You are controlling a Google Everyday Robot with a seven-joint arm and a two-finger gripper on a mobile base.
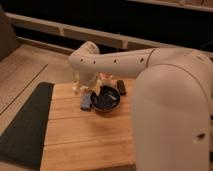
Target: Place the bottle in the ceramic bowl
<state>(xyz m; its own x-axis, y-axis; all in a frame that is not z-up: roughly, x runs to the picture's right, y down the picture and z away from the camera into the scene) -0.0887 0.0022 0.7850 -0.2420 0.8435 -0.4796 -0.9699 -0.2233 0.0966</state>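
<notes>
The ceramic bowl (105, 99) is dark, glossy and round, and sits on the wooden table (85, 135) near its far edge. My gripper (88, 81) hangs from the white wrist just behind and left of the bowl, well above the table. A small pale, translucent shape (77, 87) at the gripper's left side looks like the bottle; I cannot tell whether it is held or standing on the wood. Nothing pale shows inside the bowl.
A flat blue-grey block (86, 102) lies against the bowl's left side. A small black block (122, 87) lies behind the bowl on the right. A dark mat (25, 125) lies left of the table. My arm (170, 100) fills the right side.
</notes>
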